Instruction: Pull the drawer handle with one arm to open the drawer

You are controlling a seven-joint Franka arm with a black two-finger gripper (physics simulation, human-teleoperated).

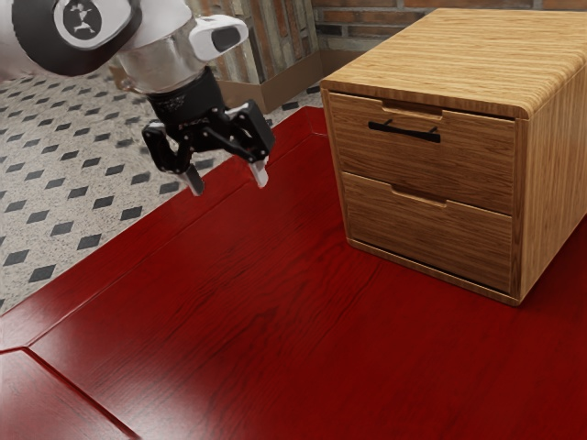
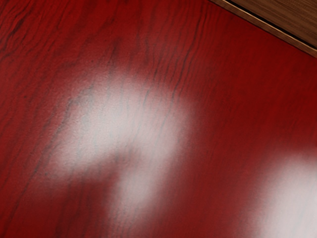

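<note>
Exterior view, status: the wooden cabinet [image 1: 459, 55] stands on the red surface [image 1: 275, 321] and serves as the reference for all positions below.

1. Target. The drawer handle [image 1: 404, 132] is a black bar mounted on the front of the upper drawer [image 1: 431, 160], near that drawer's top edge. The upper drawer sits flush with the cabinet front, as does the lower drawer [image 1: 431, 229] beneath it. No gap shows around either one, so both read as shut.

2. Tool. The tool [image 1: 228, 181] hangs in the air above the surface, well apart from the cabinet front, on the exterior view's left of it. Its height is roughly level with the upper drawer. The two fingers are spread wide, point downward, and have nothing between them.

3. Wrist view. The camera looks down on the bare surface [image 2: 148, 74]. The cabinet's bottom edge [image 2: 277, 20] crosses one corner, which confirms that the hand is short of the cabinet.

4. Progress, as a judgement. No part of the task is complete. The outstanding steps are:
- close the distance to the cabinet front;
- turn the fingers toward the drawer handle and bracket it;
- clamp on the bar;
- draw the upper drawer straight out from the cabinet.
</note>
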